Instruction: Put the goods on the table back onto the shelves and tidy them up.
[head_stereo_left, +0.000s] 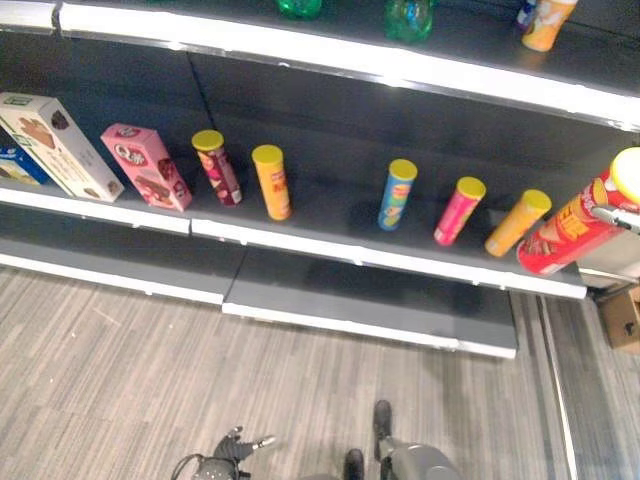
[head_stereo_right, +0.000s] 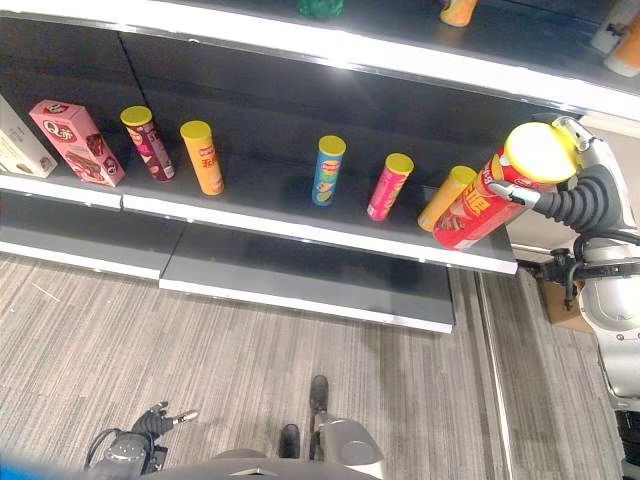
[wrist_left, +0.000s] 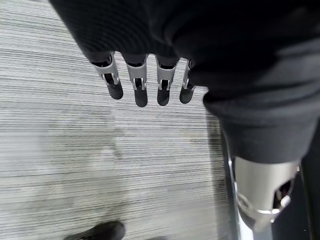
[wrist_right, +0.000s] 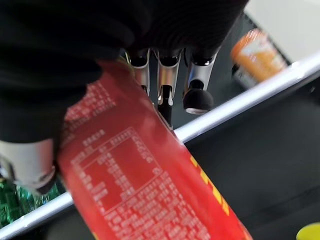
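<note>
Left hand (wrist_left: 145, 85): hangs low over the carpet, fingers straight, holding nothing.
Right hand (head_stereo_right: 575, 195): fingers curled round the red can (head_stereo_right: 490, 205), tilted, base just beside the orange can (head_stereo_right: 446, 198).
Shelf (head_stereo_right: 300, 232): beyond the hand, five upright cans.

Read the grey floor (wrist_left: 75, 150) past the left hand's (wrist_left: 162, 80) fingers (wrist_left: 140, 92) as evenly and softly lit. Expect strong glare on the white shelf edge (wrist_right: 240, 102) just beyond the right hand's (wrist_right: 167, 75) fingers (wrist_right: 198, 95). The dark shelf board (head_stereo_left: 330, 215) beneath is dim; the blue can (head_stereo_left: 397, 195) throws a soft shadow on it. The red can (head_stereo_right: 480, 210) between the fingers shows a bright, washed yellow lid (head_stereo_right: 540, 152).
</note>
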